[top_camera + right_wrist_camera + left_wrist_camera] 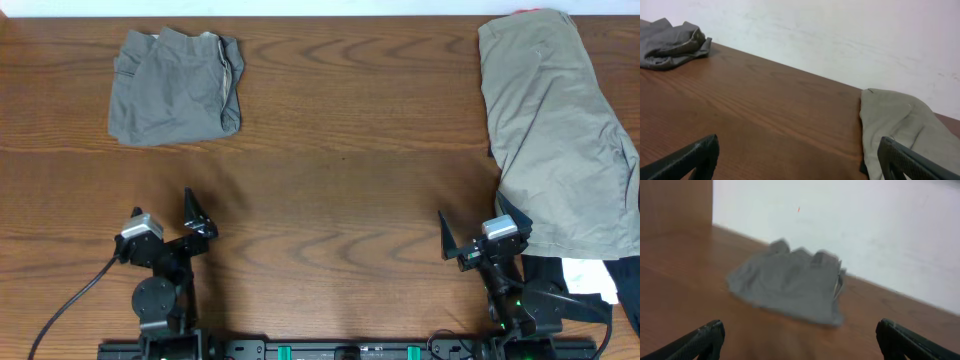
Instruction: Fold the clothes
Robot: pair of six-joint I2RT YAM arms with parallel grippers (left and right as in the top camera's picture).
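Folded mid-grey shorts (175, 86) lie at the table's far left; they also show in the left wrist view (787, 282) and the right wrist view (670, 42). A khaki-beige pair (560, 130) lies spread on the pile at the far right and shows in the right wrist view (900, 130). My left gripper (165, 212) is open and empty near the front left, well short of the grey shorts (800, 340). My right gripper (478, 222) is open and empty by the front right, just left of the khaki pair (800, 160).
Under the khaki pair, dark and white garments (585, 275) stick out at the front right edge. A red bit of cloth (535, 12) peeks out at the pile's far end. A cable (70, 300) runs off the left gripper's camera.
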